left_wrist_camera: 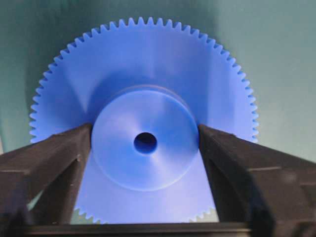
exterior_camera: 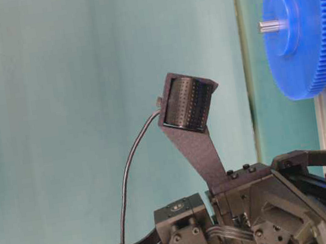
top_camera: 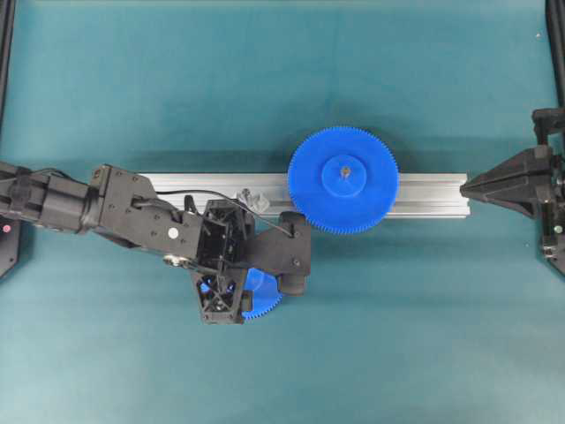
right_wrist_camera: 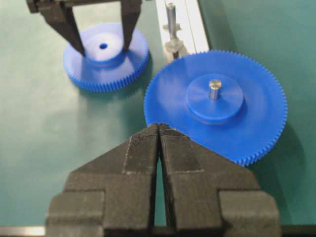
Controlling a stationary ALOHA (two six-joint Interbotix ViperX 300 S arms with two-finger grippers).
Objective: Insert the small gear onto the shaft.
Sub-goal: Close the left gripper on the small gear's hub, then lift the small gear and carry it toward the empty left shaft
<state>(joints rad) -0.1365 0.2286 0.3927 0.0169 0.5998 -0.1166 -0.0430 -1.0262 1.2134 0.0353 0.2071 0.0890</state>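
Observation:
The small gear (left_wrist_camera: 143,74) lies flat on the teal mat, blue, with fine teeth and a raised hub with a centre hole. My left gripper (left_wrist_camera: 144,129) points straight down over it, and both fingers press against the sides of the hub. From the right wrist view, the small gear (right_wrist_camera: 106,54) sits at the upper left with the left gripper (right_wrist_camera: 103,48) astride its hub. The shaft (right_wrist_camera: 171,15), a short silvery pin on a clear base, stands on the bar just right of it. My right gripper (right_wrist_camera: 159,126) is shut and empty, off to the right.
The larger blue gear (top_camera: 342,179) with a metal pin at its hub rests on the long aluminium bar (top_camera: 433,190). From overhead, the left arm covers most of the small gear (top_camera: 263,300). Black frame posts stand at the table's side edges.

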